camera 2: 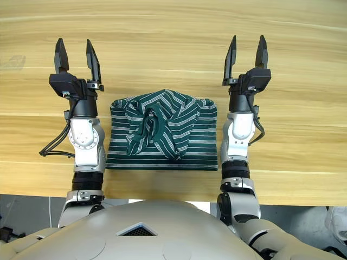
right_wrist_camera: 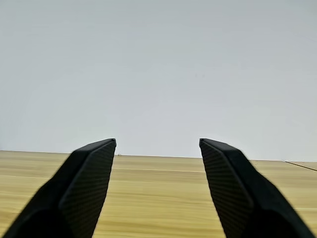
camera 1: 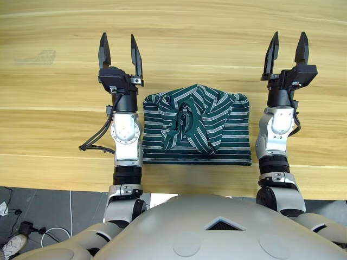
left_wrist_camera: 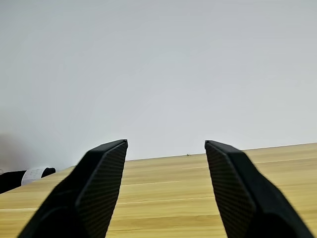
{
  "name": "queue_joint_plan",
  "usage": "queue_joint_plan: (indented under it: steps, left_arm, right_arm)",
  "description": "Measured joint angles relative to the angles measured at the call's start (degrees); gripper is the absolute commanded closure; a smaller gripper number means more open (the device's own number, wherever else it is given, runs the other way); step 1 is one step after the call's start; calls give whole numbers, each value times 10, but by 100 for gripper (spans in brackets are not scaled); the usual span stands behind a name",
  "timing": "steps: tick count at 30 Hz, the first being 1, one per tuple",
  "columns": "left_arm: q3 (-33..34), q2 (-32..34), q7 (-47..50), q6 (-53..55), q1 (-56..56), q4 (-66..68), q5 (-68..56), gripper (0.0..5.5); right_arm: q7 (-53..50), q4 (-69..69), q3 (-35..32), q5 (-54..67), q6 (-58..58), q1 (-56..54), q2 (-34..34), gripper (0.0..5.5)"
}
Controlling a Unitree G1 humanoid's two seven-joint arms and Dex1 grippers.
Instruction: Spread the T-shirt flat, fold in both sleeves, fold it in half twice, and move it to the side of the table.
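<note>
With left gripper (camera 1: 118, 38) and right gripper (camera 1: 289, 36) spread empty and the T-shirt (camera 1: 217, 130) back between their wrists, I fear pinching only its loose top twist, dragging the folds apart.

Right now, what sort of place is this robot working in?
Probably a lab or test room rather than a home: a long wooden table with one folded T-shirt on it, a plain pale wall beyond, and loose cables on the floor.
</note>
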Motion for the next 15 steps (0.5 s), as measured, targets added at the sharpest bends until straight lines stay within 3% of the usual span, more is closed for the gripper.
queue_joint_plan:
  steps: [15]
  left_arm:
    - [0, -1, -9, 4, 0, 0, -17, 261]
  right_arm:
    - [9, -1, -7, 38, 31, -1, 7, 238]
